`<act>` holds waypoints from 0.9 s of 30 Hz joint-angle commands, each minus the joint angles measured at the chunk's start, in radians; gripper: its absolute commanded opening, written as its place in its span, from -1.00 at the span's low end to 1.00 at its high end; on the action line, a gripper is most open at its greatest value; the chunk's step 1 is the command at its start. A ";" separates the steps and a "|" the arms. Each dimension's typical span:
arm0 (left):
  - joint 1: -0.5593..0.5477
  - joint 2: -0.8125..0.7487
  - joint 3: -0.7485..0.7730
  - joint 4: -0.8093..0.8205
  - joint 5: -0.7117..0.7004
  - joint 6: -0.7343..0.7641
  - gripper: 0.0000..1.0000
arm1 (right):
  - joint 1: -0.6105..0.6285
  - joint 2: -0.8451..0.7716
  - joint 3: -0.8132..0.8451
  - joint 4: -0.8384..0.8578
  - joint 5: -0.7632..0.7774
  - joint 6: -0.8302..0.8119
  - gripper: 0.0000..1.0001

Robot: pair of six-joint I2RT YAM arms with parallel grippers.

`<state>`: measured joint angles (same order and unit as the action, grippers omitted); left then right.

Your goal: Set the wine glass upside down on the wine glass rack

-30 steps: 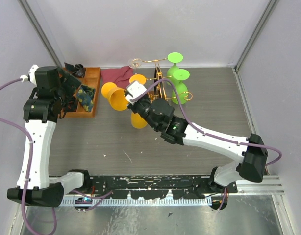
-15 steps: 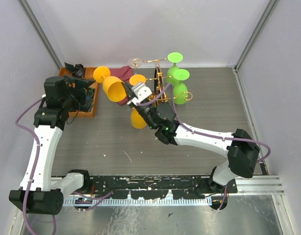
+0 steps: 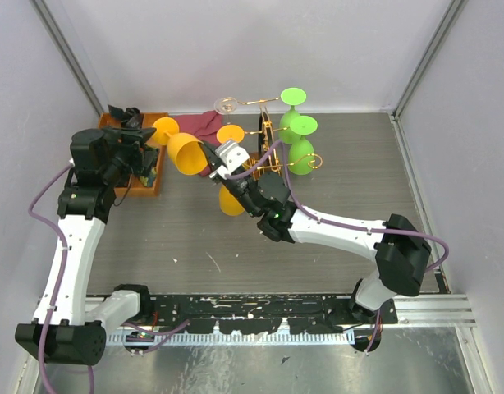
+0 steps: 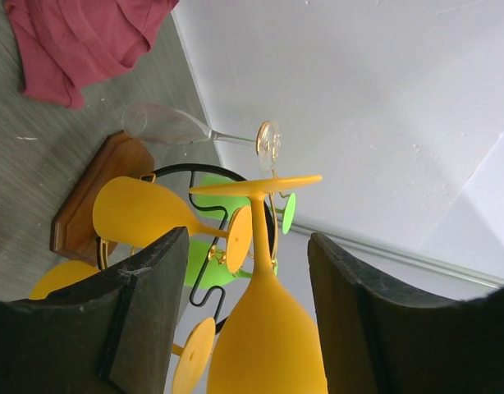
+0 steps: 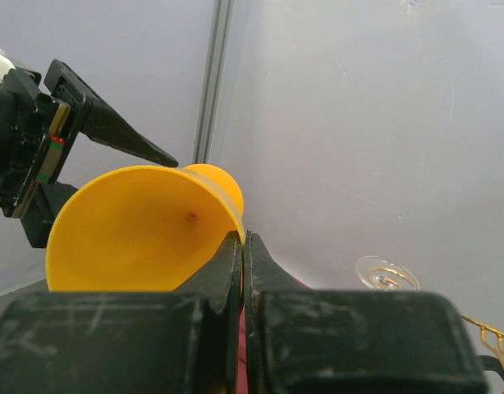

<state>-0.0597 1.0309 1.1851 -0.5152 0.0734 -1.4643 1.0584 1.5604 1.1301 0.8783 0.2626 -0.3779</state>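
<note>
wine glass (image 3: 186, 153) rim clamped in right tool (image 5: 242, 246)

Top external: high, behind the arm bases, looking down on the whole grey wood-grain desk (image 3: 153, 238); bases at frame bottom, walls at top. Left wrist: close, rolled sideways, desk at upper left; looks out between its dark fingers (image 4: 145, 312) along the orange plastic wine glass (image 4: 264, 328) to the gold wire rack on a brown wooden base (image 4: 92, 193). Right wrist: very close, low, facing the wall over its black fingers (image 5: 227, 271). All three views share the orange glass and the clear wine glass (image 4: 166, 125).
</note>
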 commanded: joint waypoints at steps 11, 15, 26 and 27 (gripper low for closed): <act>-0.003 0.017 -0.022 0.101 0.027 -0.007 0.11 | 0.003 0.039 0.078 0.090 -0.072 0.067 -0.99; -0.009 0.030 -0.021 0.112 0.031 -0.007 0.08 | 0.004 0.053 0.091 0.107 -0.073 0.074 -0.99; -0.020 0.059 -0.017 0.141 0.057 -0.018 -0.22 | 0.003 0.094 0.119 0.143 -0.079 0.075 -0.99; -0.020 0.062 -0.016 0.144 0.059 -0.018 -0.25 | 0.003 0.101 0.124 0.149 -0.073 0.068 -0.99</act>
<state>-0.0757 1.0885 1.1763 -0.4156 0.1036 -1.4757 1.0584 1.6501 1.1950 0.9279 0.1944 -0.3107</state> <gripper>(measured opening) 0.395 0.040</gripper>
